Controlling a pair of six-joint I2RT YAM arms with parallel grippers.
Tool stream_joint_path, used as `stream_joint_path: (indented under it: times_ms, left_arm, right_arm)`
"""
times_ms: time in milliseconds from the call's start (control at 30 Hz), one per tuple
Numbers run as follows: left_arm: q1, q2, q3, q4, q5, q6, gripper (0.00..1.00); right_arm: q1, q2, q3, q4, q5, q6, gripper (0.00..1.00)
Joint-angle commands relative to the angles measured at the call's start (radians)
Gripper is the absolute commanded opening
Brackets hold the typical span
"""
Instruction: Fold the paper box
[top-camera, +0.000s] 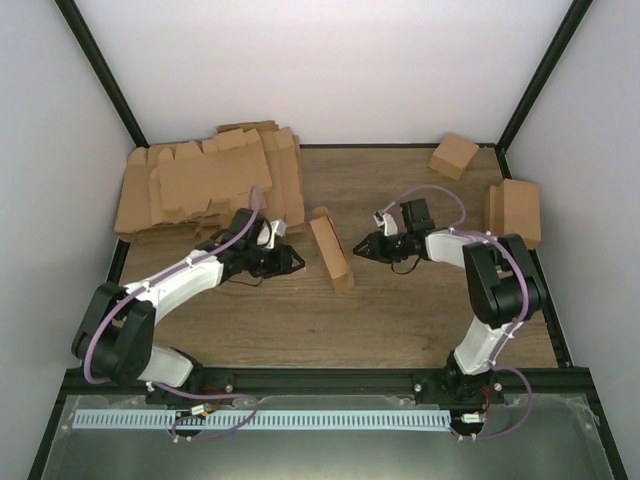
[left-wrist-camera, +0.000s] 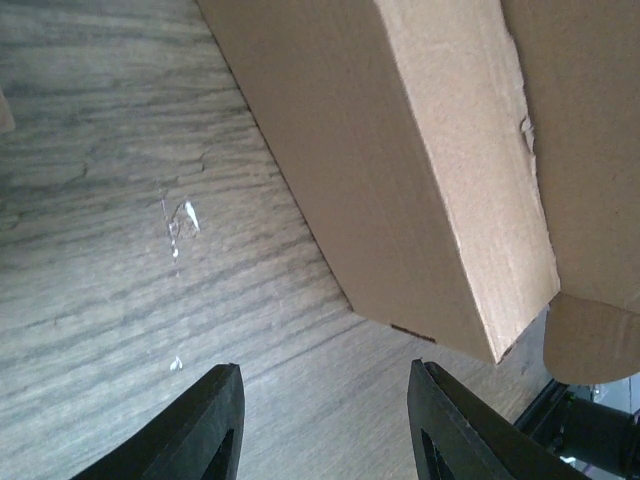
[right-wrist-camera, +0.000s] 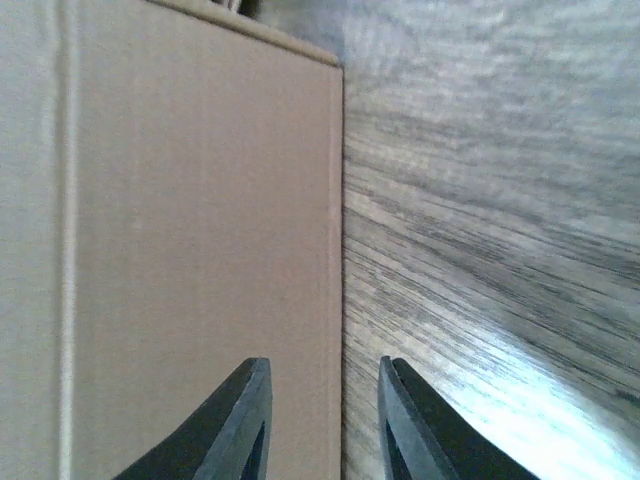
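wood-grain tabletop (top-camera: 420, 310) holds the paper box (top-camera: 330, 250) between both tools, long axis crosswise to their reach; left gripper (left-wrist-camera: 325, 430) and right gripper (right-wrist-camera: 322, 425), each spread and empty, face it from opposite sides, the right one nearer.

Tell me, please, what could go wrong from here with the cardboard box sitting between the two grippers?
1. Neither the left gripper nor the right gripper holds the paper box, which seems to rest on a narrow side; a one-sided push could tip or slide it.
2. In the left wrist view a rounded flap seems untucked and might spring open or crumple.
3. The pile of flat blanks lies close behind the left gripper and could snag it.
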Motion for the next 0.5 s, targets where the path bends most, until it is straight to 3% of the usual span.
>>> stream_joint_path:
  times_ms: [0,100,233,367,467]
  left_arm:
    - [0.004,0.023,0.035,0.055,-0.029,0.033,0.48]
    - [0.034,0.037,0.073,0.051,-0.043,0.042,0.48]
    - [0.065,0.051,0.124,0.050,-0.057,0.046,0.48]
    - [0.072,0.059,0.159,0.048,-0.080,0.045,0.48]
    - [0.074,0.063,0.174,0.052,-0.092,0.043,0.49]
  right_arm:
    - [0.010,-0.136,0.004,-0.080,0.136,-0.025,0.33]
    - [0.043,-0.245,-0.024,-0.126,0.212,-0.023,0.39]
    - [0.098,-0.405,-0.066,-0.183,0.284,-0.016,0.55]
    - [0.174,-0.564,-0.078,-0.239,0.369,0.021,0.83]
    - [0.247,-0.655,-0.092,-0.258,0.449,0.048,0.98]
